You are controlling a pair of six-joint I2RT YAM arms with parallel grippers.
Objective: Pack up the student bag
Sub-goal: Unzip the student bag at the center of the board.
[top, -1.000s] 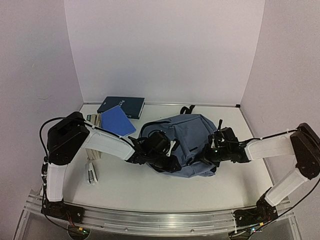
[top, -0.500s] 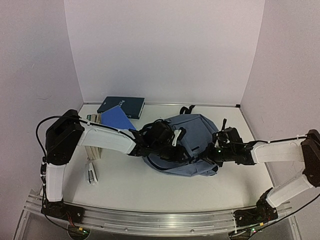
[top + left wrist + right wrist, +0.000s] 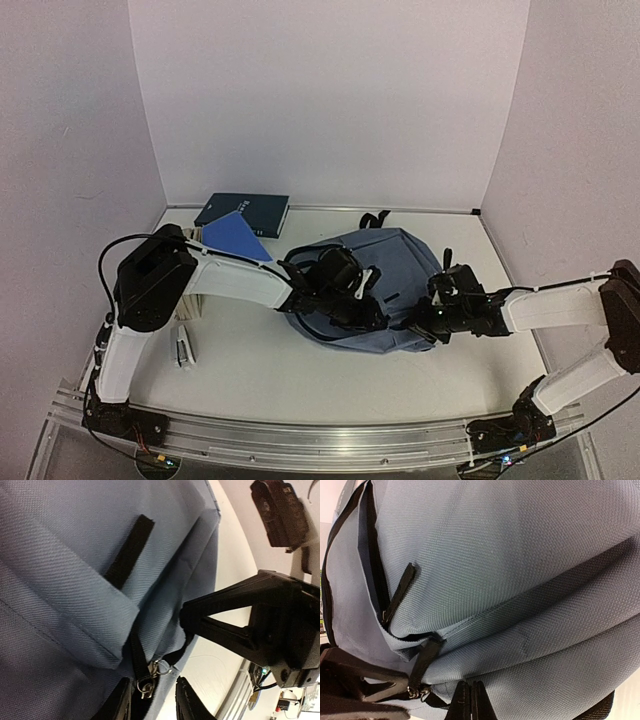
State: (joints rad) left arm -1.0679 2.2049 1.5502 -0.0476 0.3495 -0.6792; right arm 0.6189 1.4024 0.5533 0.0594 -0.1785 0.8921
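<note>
The student bag (image 3: 395,255), blue-grey fabric with black zippers, lies in the middle of the table. My left gripper (image 3: 374,306) is at its near edge. In the left wrist view it (image 3: 152,700) stands open, its fingers on either side of the black zipper tape and two metal zipper pulls (image 3: 150,677). My right gripper (image 3: 417,323) reaches in from the right. Its jaws (image 3: 471,692) are shut, tips against a fold of the bag's fabric (image 3: 520,645). I cannot tell whether any cloth is pinched. A black pull strap (image 3: 425,660) hangs just left of them.
A dark blue book (image 3: 243,213) and a brighter blue one (image 3: 235,240) lie at the back left, with more books (image 3: 190,240) partly under my left arm. A small white object (image 3: 183,350) lies near the left front. Walls close in on three sides.
My left gripper has slid right along the bag's near edge toward the right gripper, and its jaws have widened a little. The right gripper has shifted slightly toward the front and stays shut.
</note>
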